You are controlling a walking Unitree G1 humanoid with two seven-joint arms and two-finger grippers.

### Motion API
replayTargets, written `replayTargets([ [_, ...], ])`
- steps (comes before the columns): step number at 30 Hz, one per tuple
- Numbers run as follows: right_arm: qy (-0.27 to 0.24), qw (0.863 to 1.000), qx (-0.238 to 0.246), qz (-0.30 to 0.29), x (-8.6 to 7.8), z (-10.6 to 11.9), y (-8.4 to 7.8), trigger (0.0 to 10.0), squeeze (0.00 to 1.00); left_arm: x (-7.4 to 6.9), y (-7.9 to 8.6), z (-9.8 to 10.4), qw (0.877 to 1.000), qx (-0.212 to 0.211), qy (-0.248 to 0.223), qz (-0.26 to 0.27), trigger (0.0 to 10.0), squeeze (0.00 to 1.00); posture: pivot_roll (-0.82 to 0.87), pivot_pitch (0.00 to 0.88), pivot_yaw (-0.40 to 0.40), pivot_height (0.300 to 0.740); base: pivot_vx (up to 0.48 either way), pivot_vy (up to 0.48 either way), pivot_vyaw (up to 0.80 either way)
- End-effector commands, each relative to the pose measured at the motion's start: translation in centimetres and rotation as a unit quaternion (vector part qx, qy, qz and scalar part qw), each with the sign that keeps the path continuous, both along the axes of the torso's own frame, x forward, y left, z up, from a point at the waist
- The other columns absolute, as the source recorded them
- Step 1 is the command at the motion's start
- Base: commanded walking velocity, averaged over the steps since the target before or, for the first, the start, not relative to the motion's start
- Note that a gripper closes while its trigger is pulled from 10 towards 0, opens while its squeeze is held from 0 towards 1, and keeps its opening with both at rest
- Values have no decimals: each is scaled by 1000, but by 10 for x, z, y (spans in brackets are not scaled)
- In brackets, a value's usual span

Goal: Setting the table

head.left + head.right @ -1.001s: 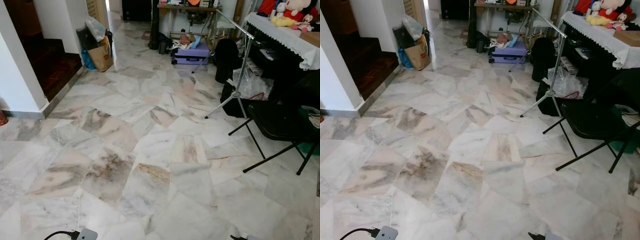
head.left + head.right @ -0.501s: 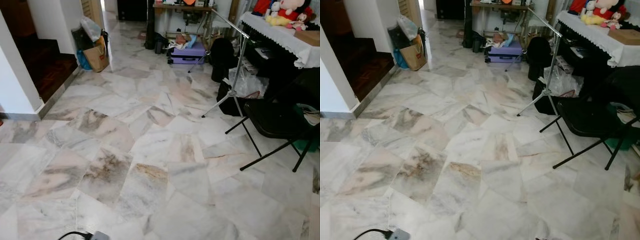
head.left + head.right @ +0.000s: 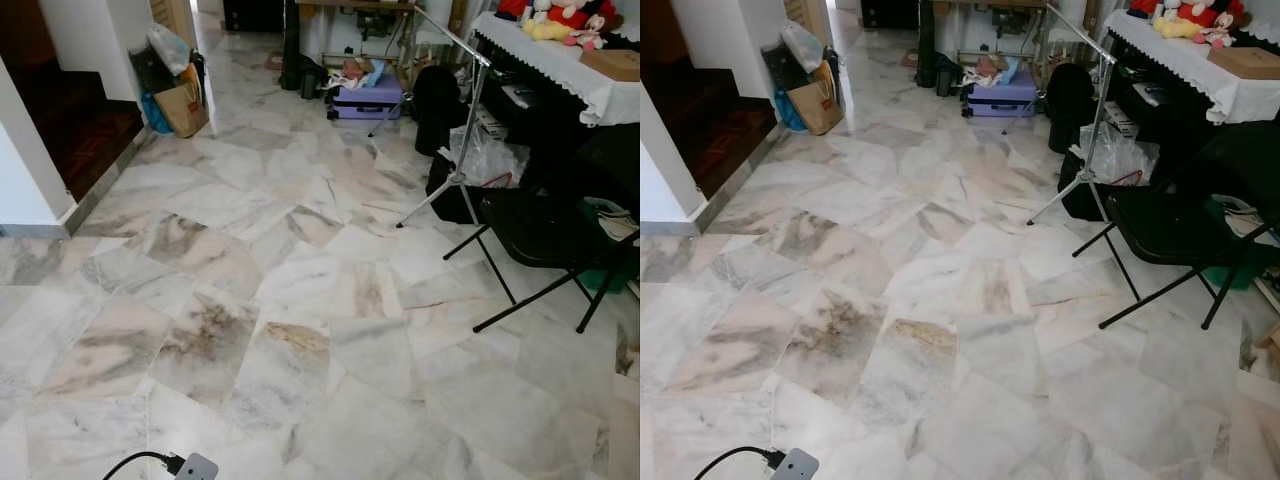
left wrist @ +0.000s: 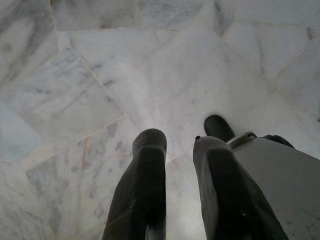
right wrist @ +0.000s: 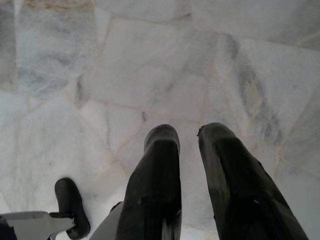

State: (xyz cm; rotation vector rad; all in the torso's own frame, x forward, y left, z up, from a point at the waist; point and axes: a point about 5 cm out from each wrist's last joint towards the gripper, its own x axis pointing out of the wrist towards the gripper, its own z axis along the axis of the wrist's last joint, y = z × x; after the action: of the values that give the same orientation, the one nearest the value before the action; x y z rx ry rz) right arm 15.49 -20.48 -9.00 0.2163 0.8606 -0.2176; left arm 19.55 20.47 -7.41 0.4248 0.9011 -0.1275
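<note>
No tableware is in sight. A table (image 3: 560, 62) with a white lace cloth stands at the far right, with soft toys (image 3: 560, 18) and a cardboard box (image 3: 612, 63) on it. My left gripper (image 4: 179, 142) hangs over the marble floor (image 3: 300, 300), its two black fingers a narrow gap apart and nothing between them. My right gripper (image 5: 187, 137) hangs the same way, open and empty above the tiles.
A black folding chair (image 3: 545, 230) and a tripod stand (image 3: 460, 150) stand on the right. A purple suitcase (image 3: 365, 98) and bags (image 3: 183, 108) lie at the far end. A white wall (image 3: 20, 170) and a dark wooden step (image 3: 85, 130) are on the left. A grey plug with a cable (image 3: 195, 466) is at the bottom edge.
The whole picture has shifted: the camera has moved and tilted a little, so the chair and table sit slightly differently in frame. Nothing in the room itself has moved.
</note>
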Motion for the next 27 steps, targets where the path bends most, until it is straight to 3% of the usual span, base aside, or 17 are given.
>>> replayTargets([
  [1,4,1000,4,-16,0,0,0,10000,0,-5,-4,-3,1000,-10,9,-3,10000,0,26,78,1,740,0,0,0],
  [4,3,1000,6,-27,2,0,0,10000,0,-5,-2,-3,1000,-6,13,-15,10000,0,20,76,19,740,0,0,0],
  [11,21,999,10,-30,-5,-4,3,10000,0,-3,11,0,1000,0,9,7,10000,0,16,77,13,740,0,0,-783],
  [19,29,999,10,-22,-10,-6,4,10000,0,-1,8,1,1000,-14,4,16,10000,0,31,77,3,740,0,0,-781],
  [27,14,1000,6,-9,4,-1,7,10000,0,-7,4,-3,999,-25,8,30,10000,0,39,47,-13,740,0,0,-781],
])
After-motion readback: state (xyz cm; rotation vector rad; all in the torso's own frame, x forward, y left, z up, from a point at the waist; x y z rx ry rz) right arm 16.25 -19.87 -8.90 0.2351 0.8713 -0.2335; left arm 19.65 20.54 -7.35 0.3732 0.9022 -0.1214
